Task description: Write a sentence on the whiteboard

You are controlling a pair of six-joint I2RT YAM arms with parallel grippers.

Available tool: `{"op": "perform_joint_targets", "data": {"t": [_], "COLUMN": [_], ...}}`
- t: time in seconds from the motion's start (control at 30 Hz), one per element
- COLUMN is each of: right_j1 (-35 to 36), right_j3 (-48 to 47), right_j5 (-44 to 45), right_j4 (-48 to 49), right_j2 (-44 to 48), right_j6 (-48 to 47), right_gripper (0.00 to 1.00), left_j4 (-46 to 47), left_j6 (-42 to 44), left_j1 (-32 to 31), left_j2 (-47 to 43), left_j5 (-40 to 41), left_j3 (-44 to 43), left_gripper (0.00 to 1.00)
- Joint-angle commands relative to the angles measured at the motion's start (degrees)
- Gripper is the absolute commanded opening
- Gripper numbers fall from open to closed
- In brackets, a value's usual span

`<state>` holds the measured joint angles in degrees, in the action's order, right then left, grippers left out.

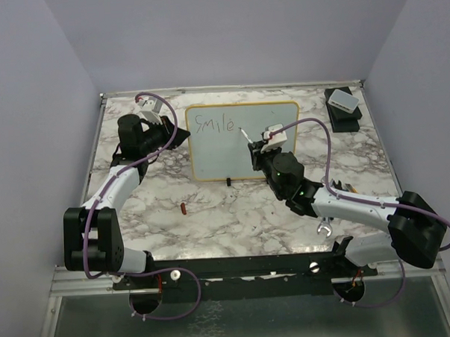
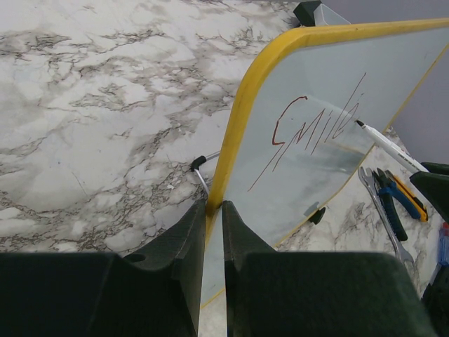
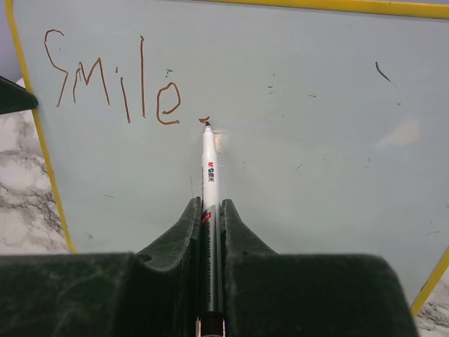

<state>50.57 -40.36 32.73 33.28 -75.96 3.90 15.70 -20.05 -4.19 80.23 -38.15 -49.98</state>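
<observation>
Upper centre: whiteboard (image 1: 243, 149) upright, sentence (image 3: 142, 77) reads "Smile" only.
L gripper (image 2: 214, 210) clamped on its yellow rim; R gripper (image 3: 209, 207) pinching marker (image 3: 208, 168), tip at board by "e".

Left gripper (image 2: 214, 210) clamped on the whiteboard (image 2: 242, 119) at its yellow rim, slanted "Smile" lettering (image 2: 312, 130), white marker (image 2: 386, 146) tip touching the face, marble table (image 2: 91, 105) alongside.

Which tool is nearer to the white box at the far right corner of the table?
Right. The right tool holds a marker over the board, left of the box; the left tool clamps its left edge, farther off.
</observation>
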Motion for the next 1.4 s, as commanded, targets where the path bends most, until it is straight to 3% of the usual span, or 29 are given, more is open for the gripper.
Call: {"op": "perform_joint_targets", "data": {"t": [0.0, 0.63, 0.9, 1.13, 1.37], "right_j1": [-0.4, -0.2, 0.0, -0.1, -1.5], "right_j3": [0.5, -0.6, 2.4, 2.1, 1.9], "right_j5": [3.3, -2.6, -5.6, 2.1, 1.6], "right_j4": [-2.9, -1.7, 0.2, -2.6, -1.4], "right_j2": [-0.3, -2.5, 5.0, 8.1, 6.7], "right_j6": [0.7, 1.0, -0.1, -0.3, -0.8], "right_gripper": [0.01, 0.01, 0.01, 0.01, 0.01], "left_j4": [0.3, 0.3, 0.3, 0.3, 0.4], "left_j6": [0.5, 0.5, 0.5, 0.5, 0.5], "left_j1": [0.1, 0.0, 0.0, 0.0, 0.0], "left_j2": [-1.5, -1.5, -1.4, -1.4, -1.6], "left_j5": [-1.3, -1.3, -1.2, -1.3, -1.3], "left_j3": [0.8, 0.8, 0.8, 0.8, 1.0], "left_gripper": [0.16, 0.16, 0.16, 0.16, 0.16]}}
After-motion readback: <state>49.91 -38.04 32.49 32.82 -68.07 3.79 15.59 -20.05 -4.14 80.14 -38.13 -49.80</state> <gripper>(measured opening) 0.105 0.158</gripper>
